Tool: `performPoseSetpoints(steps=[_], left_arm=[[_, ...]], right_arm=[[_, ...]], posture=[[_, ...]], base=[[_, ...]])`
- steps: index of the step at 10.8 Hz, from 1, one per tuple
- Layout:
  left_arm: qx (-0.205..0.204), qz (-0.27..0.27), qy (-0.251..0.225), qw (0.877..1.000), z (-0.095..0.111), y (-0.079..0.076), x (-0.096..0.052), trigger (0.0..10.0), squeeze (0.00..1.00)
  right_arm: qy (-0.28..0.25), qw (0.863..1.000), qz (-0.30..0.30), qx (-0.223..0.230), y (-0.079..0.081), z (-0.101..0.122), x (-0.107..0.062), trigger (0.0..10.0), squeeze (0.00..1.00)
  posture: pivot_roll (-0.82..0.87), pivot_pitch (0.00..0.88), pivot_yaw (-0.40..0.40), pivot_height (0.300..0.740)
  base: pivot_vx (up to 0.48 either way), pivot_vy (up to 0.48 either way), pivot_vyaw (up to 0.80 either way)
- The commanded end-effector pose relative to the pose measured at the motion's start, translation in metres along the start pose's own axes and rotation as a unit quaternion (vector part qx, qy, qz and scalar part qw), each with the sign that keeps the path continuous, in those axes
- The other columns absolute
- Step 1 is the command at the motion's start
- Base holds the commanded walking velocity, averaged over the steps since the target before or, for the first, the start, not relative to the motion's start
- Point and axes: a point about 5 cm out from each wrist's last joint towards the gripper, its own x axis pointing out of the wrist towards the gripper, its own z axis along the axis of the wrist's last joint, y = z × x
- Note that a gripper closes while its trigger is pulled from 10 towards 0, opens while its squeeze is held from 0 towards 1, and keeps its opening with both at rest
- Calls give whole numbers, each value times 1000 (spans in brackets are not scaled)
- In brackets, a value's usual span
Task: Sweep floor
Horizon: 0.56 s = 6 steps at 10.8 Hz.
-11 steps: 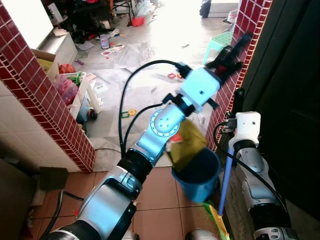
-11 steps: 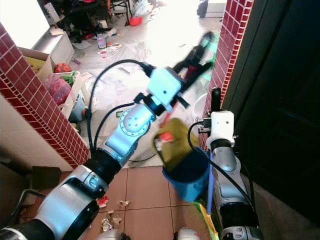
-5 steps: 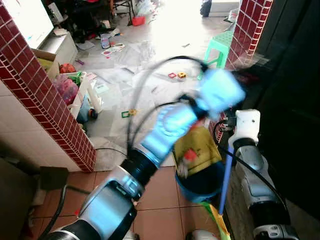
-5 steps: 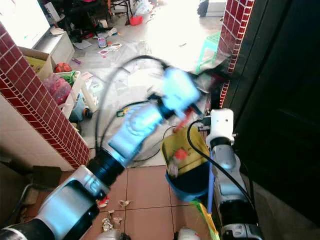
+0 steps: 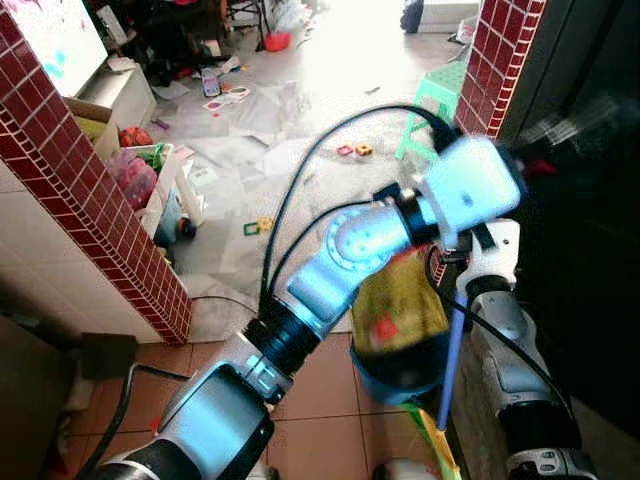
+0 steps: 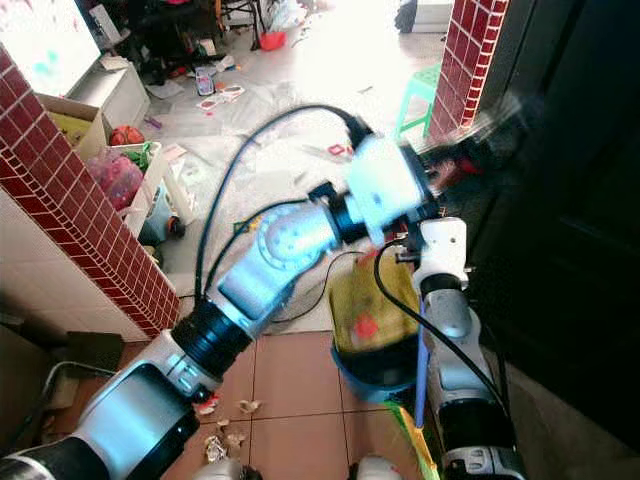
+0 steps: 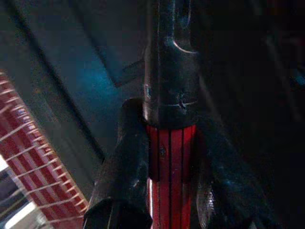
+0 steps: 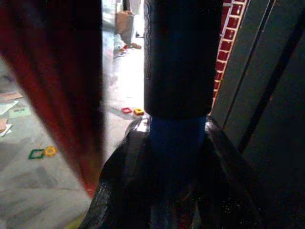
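My left gripper is shut on a red handle with a black grip. In the eye views it is a blur at the right, in front of the dark door. Below that arm hangs a blue dustpan with a yellow flap. My right gripper is shut on the blue broom handle, which stands upright beside the dustpan. The broom's green and yellow bristles are near the floor. Paper scraps lie on the orange tiles.
A red brick wall stands on the left and a brick pillar on the right, next to a dark door. Beyond them are a green stool, scattered toys and boxes on grey floor.
My left arm has swung to the right, from the brick pillar across to the dark door, carrying the red handle. The dustpan's yellow flap shifted slightly. The right arm and broom stayed put.
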Motion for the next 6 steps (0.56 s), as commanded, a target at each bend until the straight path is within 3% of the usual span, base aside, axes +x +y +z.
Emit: performPoseSetpoints(steps=[1,2,3,4,5,6], left_arm=[[15,-9,-65,998,32,-3,21,10000,0],[-11,4,-67,998,35,-1,22,10000,0],[-132,83,-52,986,28,13,22,10000,0],[-19,28,-52,998,30,2,20,10000,0],[-4,40,-49,998,29,4,17,10000,0],[9,82,-51,995,33,20,13,10000,0]], right_arm=[[-23,1000,11,6,5,11,5,10000,0],[-23,1000,12,6,6,11,5,10000,0],[-24,1000,11,6,6,11,5,10000,0],[-25,1000,12,7,7,12,5,10000,0],[-24,1000,14,6,8,12,5,10000,0],[-24,1000,15,7,7,12,5,10000,0]], posture=[[-127,0,88,740],[-125,0,91,740],[-128,0,91,740],[-128,0,91,740],[-128,0,91,740],[-127,0,87,740]], base=[[0,0,0],[0,0,0],[0,0,0],[0,0,0],[0,0,0],[0,0,0]])
